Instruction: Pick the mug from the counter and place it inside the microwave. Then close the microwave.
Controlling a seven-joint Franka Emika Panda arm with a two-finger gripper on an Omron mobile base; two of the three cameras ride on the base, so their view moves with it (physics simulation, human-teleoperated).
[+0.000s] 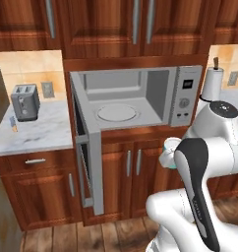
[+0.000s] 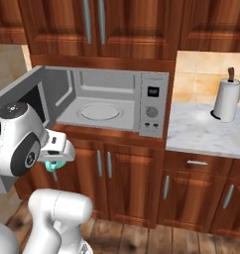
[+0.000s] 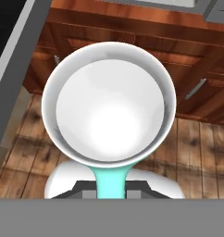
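Glossy teal mug [image 3: 109, 111] with smooth white interior, centre of the hand view. Matt grey metal-look microwave [image 1: 140, 98], smooth white turntable plate [image 1: 117, 113]. Polished reddish wood cabinets [image 1: 126, 167], plank wood floor [image 3: 197, 152]. Veined marble-look counter [image 2: 206, 131]. Brushed grey toaster [image 1: 25, 102], white paper towel roll [image 2: 227, 99].

No legible text seen. Microwave [image 2: 117, 101] panel display, mid-right of frame, w/ marks too small to be read.
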